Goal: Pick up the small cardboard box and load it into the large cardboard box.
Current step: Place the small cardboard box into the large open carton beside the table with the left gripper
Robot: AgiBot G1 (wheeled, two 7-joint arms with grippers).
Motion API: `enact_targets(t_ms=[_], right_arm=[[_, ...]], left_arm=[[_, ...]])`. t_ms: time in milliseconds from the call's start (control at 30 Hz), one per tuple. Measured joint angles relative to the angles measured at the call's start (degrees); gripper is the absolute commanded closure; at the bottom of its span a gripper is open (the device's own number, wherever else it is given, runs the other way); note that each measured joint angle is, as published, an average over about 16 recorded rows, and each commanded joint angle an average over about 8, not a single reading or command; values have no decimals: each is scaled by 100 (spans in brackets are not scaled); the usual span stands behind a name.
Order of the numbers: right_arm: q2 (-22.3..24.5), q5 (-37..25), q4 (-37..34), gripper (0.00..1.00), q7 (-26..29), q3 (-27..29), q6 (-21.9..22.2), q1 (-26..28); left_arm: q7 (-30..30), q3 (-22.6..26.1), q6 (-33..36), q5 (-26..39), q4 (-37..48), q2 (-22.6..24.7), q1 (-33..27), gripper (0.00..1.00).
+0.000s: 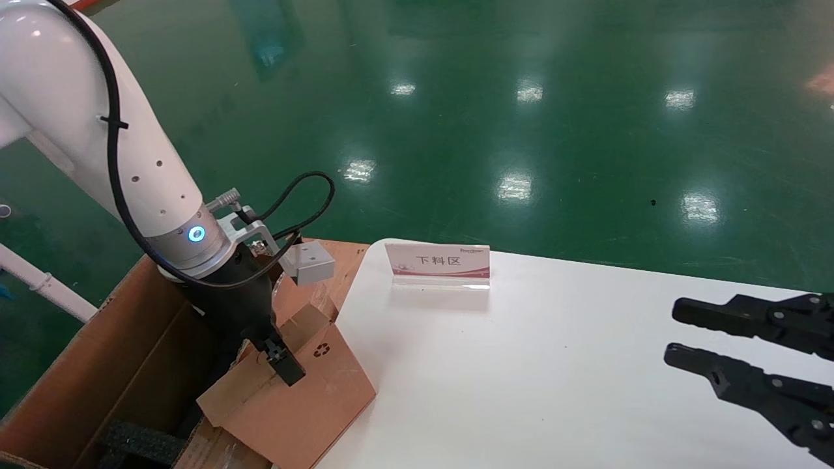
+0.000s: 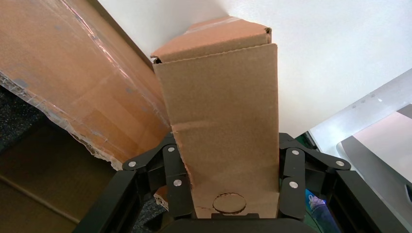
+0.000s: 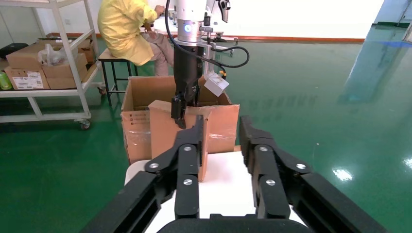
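Holding the small cardboard box (image 1: 306, 391) between its two black fingers, the left hand (image 1: 277, 358) hangs over the edge where the white surface (image 1: 554, 365) meets the large cardboard box (image 1: 104, 365). The fingers pinch the small box from both sides, and in the left wrist view (image 2: 223, 145) you can see them pressed flat on its broad faces. The small box is up in the air and tilted. Its long side points away from the hand, out and down toward the surface. The big box lies just to the left of it, with its open top right below the arm. So the next move looks like a short swing to the left and then down into the big box.

The small box is flat, plain and brown, with a little black recycling mark on one face. It looks light and a bit bendy. The large cardboard box is brown too, with long flaps, shiny clear tape on one flap, and a dark foam block (image 1: 140, 446) at the bottom. That flap stands close beside the small box and could get in the way.

The right hand (image 1: 690, 335) waits far off over the surface, with its fingers partly open and nothing in them. A small sign (image 1: 438, 264) stands at the far edge.
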Motion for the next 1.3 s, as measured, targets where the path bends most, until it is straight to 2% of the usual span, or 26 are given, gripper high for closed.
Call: enact_targets(t_ms=[367,633,833,1033,1067,1300], right_arm=[[1,2,-3,100,-2,-4,0,2],[2,4,-4,100,-4,-7,0,3],[2,5,-4,100,-5,-9,1,4],[3,7,-4,99,-6,-11,2,4],[3,7,-4,94,-6,-11,2,4],[4,9,-4,7,-8,-14,3,5]], left_arm=[[193,-463,-43,-117,-87,-366,-934,100],[451,-669,368,39,103,-370,-1887,100],[654,-355,765,152,385,-226,-2527,100],[717,397,972,94,542,-167,-3057,100],[714,557,977,72,550,-170,-3131,100],[591,1671,946,-75,529,-225,-3505,100]])
